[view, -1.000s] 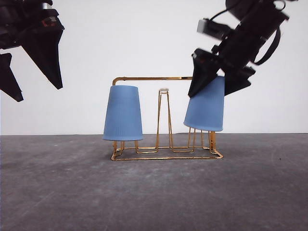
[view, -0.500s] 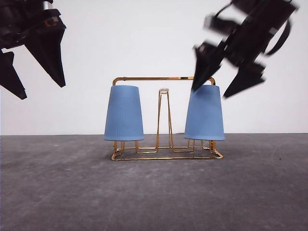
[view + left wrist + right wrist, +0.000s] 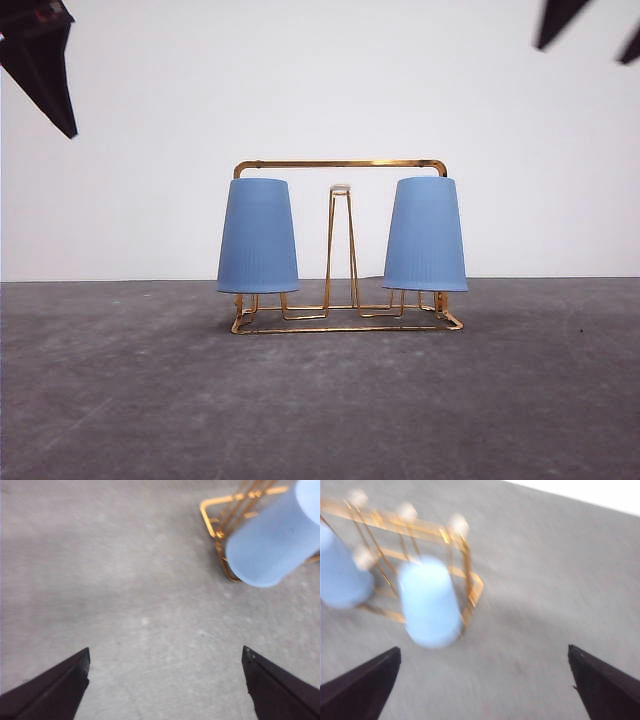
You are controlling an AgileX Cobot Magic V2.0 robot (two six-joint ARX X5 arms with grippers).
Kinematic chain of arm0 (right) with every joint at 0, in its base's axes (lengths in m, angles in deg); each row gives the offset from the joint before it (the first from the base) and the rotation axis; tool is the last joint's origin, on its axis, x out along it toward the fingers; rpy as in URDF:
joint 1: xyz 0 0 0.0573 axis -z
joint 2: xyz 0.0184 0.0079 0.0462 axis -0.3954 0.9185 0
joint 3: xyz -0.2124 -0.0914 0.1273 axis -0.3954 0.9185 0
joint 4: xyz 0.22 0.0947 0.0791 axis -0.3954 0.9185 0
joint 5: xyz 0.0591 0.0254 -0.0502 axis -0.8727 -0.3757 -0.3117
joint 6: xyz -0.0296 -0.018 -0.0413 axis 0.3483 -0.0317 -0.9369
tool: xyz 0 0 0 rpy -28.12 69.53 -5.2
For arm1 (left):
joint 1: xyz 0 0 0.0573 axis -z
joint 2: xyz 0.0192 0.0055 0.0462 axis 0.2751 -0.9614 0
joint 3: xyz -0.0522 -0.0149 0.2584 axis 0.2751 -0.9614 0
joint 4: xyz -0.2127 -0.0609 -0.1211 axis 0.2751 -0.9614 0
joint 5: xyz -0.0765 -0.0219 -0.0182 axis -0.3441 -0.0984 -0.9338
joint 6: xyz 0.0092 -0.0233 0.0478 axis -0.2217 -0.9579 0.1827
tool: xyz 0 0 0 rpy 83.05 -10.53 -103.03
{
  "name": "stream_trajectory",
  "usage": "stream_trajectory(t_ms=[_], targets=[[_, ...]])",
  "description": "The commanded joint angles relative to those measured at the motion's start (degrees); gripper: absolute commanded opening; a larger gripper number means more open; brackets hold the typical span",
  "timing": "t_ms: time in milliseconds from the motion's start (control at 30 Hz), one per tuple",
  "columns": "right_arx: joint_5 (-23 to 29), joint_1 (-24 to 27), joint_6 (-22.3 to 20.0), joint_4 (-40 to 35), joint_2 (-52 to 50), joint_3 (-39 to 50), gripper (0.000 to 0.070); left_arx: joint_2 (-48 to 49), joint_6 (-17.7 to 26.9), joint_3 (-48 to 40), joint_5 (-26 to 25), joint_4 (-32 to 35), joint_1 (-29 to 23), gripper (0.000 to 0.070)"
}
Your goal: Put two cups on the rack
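A: Front view, entry: the rack (image 3: 340, 247) stood on the grey table (image 3: 320, 400). Both cups sat upside down on it, the left cup (image 3: 258, 236) at the rack's left end and the right cup (image 3: 425, 235) at its right end, on either side of the tall centre loop and just under the top bar. Rims were level, clear of the base wire.

B: Grippers?

A: Left gripper (image 3: 165, 685): wrist view showed its two dark fingertips (image 3: 50, 687) spread wide, nothing between them, bare table beneath. Left cup (image 3: 272, 542) and a corner of the rack (image 3: 220, 522) lay beyond the fingers, well apart from them.

B: And the right one?

A: Right gripper (image 3: 485, 685): jaws likewise parted and empty. Picture was blurred, but the rack (image 3: 465, 575) and both cups, right cup (image 3: 429, 602) the nearer and left cup (image 3: 340, 575) farther, were recognisable, apart from the fingertips (image 3: 607, 687).

B: Any contact with the rack?

A: None. In the front view both arms were high above the rack, toward the upper corners.
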Motion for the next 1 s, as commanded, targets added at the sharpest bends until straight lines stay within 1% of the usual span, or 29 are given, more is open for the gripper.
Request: stream_trajectory(t_ms=[0,133,233,367,533,567,600,633,667,700,733,867,933,967], targets=[[1.16,0.06,1.43,-0.18,-2.98,3.39,0.0624,0.64,-0.56,0.57,0.73,-0.36,0.14,0.0544],[2.49,0.93,3.45,-1.05,-11.29,12.44,0.0618,2.46,-0.56,0.55,0.93,-1.62,0.14,0.0545],[2.49,2.20,4.21,-1.17,-15.12,16.40,0.0616,2.97,-0.56,0.55,0.93,-1.69,0.14,0.0546],[2.13,3.83,4.18,-0.56,-16.82,17.94,0.0613,2.99,-0.56,0.55,0.91,-1.74,0.14,0.0546],[1.79,4.24,4.17,-0.59,-16.82,17.94,0.0610,2.99,-0.59,0.55,0.91,-1.78,0.14,0.0545],[1.79,4.24,4.19,-0.63,-16.82,17.94,0.0589,2.99,-0.62,0.55,0.91,-1.81,0.14,0.0543],[1.79,4.24,4.19,-0.63,-16.82,17.94,0.0472,2.99,-0.63,0.55,0.91,-1.86,0.14,0.0488],[1.79,4.24,4.19,-0.60,-16.82,17.94,0.0302,2.99,-0.63,0.55,0.91,-1.93,0.14,0.0398],[1.79,4.24,4.16,-0.54,-16.82,17.94,0.0085,2.99,-0.63,0.55,0.91,-2.01,0.14,0.0227],[1.79,4.24,4.19,-0.59,-16.82,17.94,0.0013,2.99,-0.61,0.55,0.90,-1.99,0.14,0.0099],[1.79,4.24,4.25,-0.70,-16.82,17.94,0.0018,2.99,-0.58,0.55,0.89,-1.93,0.14,0.0000],[1.88,4.24,5.14,-1.11,-16.80,17.94,0.0016,2.99,-0.74,0.55,0.92,-1.98,0.14,0.0012],[1.96,4.24,7.80,-0.40,-16.84,17.94,0.0016,3.01,-1.00,0.55,0.89,-2.45,0.14,0.0015],[1.92,4.19,8.28,-0.28,-16.84,17.94,0.0016,3.01,-0.96,0.55,0.92,-2.37,0.14,0.0015]])
